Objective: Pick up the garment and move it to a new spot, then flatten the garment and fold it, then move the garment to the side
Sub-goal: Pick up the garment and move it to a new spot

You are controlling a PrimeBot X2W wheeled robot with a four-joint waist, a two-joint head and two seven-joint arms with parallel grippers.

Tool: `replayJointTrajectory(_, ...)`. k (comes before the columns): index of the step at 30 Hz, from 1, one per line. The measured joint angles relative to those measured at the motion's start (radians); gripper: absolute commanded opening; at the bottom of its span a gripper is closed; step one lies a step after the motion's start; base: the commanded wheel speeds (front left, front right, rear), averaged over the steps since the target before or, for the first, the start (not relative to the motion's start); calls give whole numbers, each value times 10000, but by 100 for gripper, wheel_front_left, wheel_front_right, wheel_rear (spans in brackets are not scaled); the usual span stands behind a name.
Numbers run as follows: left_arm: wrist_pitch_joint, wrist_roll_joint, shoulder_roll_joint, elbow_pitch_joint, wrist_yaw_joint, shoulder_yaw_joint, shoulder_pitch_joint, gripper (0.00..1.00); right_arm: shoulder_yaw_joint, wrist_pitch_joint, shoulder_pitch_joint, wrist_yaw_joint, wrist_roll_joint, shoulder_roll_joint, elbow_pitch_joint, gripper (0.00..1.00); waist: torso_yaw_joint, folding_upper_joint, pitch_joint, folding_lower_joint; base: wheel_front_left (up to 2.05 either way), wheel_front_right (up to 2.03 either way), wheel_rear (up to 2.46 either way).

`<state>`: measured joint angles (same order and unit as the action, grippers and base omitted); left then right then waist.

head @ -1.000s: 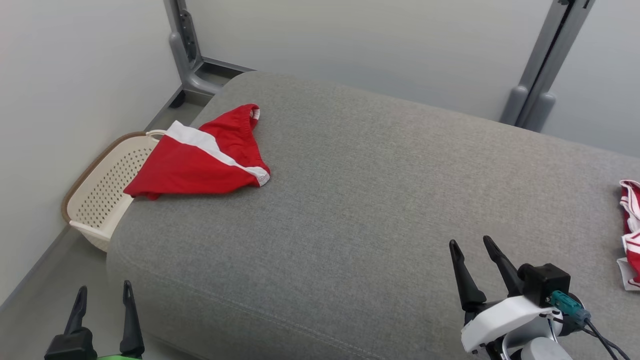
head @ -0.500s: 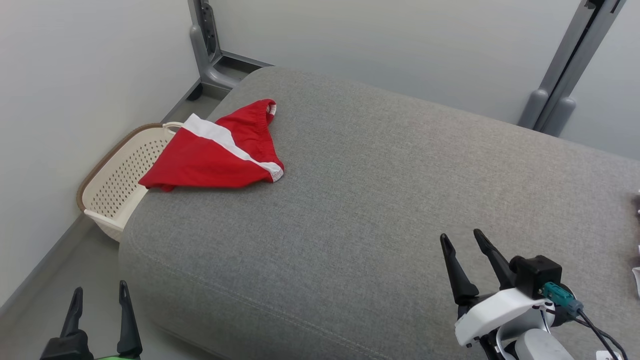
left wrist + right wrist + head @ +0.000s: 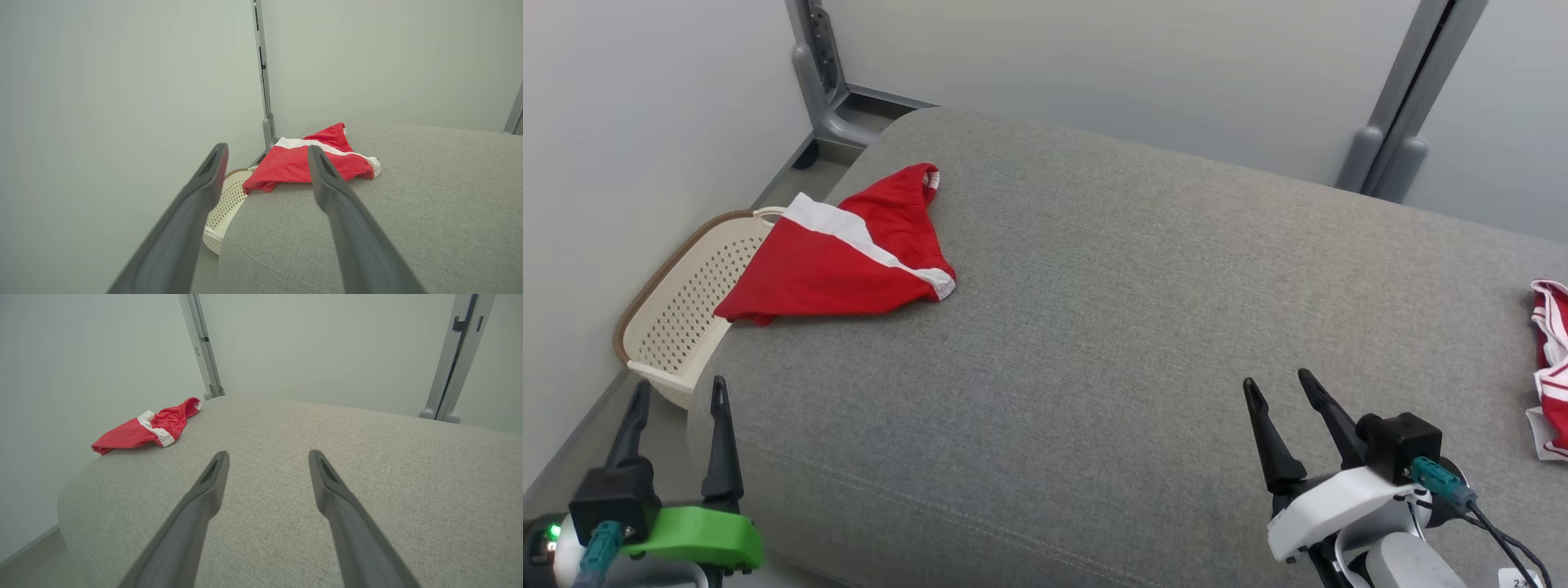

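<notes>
1. Jaws of both grippers stand open and empty. On each, the two dark fingers are spread well apart with nothing between them.
2. Left gripper [image 3: 680, 382]: at 7 o'clock in the head view, green-bodied, fingers pointing toward 12 o'clock. It sits by the near-left corner of the cushion [image 3: 1094, 327].
3. Right gripper [image 3: 1276, 378]: at 5 o'clock in the head view, white-bodied, fingers leaning toward 11 o'clock, above bare grey fabric.
4. Garment [image 3: 833, 261]: red with a white band, at 10 o'clock on the cushion, by its far-left edge. It lies loosely bunched, not flat. The elastic waist points toward 12 o'clock, and the left part overhangs the cushion's edge. It is well apart from both grippers. In the left wrist view it lies beyond the fingertips.
5. Basket [image 3: 682, 314]: cream, perforated, brown-rimmed, on the floor [image 3: 572, 441] between cushion and wall [image 3: 645, 122]. It is at 8 o'clock from the garment, partly under the overhanging part.
6. Cloth [image 3: 1550, 367]: a second red-and-white piece at 3 o'clock on the cushion, cut off by the picture's edge.
7. Posts [image 3: 818, 73]: grey uprights at 11 and 1 o'clock, behind the cushion.
</notes>
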<state>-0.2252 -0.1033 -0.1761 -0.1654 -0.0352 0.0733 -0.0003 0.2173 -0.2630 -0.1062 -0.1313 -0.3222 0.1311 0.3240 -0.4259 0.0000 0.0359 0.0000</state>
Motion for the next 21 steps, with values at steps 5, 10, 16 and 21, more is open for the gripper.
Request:
replayJointTrajectory(5, 199, -12, -347, 155, -102, 17, -769, 100, 163, 0, -305, 0, 19, 88, -27, 100, 355, 0, -228, 0, 0, 0, 0)
replayJointTrajectory(10, 326, -222, -679, -44, -184, 234, -1579, 100, 284, 0, -555, 0, 73, 190, -33, 100, 755, 0, -528, 0, 0, 0, 0)
replayJointTrajectory(16, 443, -564, -1011, -844, -407, 291, -2561, 100, 433, 0, -936, 0, 86, 290, -63, 100, 1322, 0, -944, 0, 0, 0, 0)
replayJointTrajectory(21, 591, -617, -1582, -1749, -629, 121, -3362, 100, 510, 0, -1275, 0, 113, 372, -88, 100, 1826, 0, -1334, 0, 0, 0, 0)
